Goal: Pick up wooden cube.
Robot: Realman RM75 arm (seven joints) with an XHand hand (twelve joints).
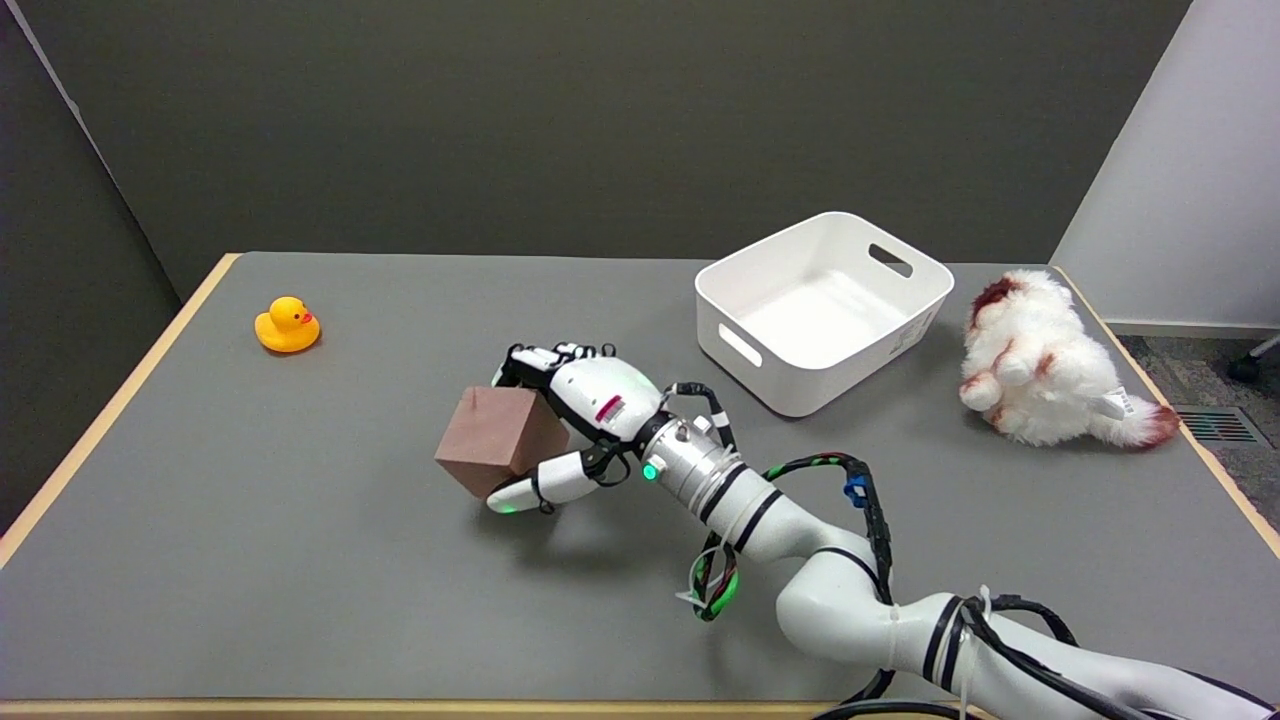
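Observation:
The wooden cube (pixel 497 438) is a reddish-brown block near the middle of the grey table (pixel 250 520). It is tilted. My right hand (pixel 570 425) grips it from the right side: the thumb lies under its near lower edge, and the other fingers wrap over its far top corner. The cube's right face is partly in view between the thumb and the fingers. The cube no longer touches the table.
A yellow rubber duck (pixel 287 325) sits at the far left. A white plastic bin (pixel 820 310) stands at the back right of the hand. A white and brown plush toy (pixel 1045 365) lies near the table's right edge.

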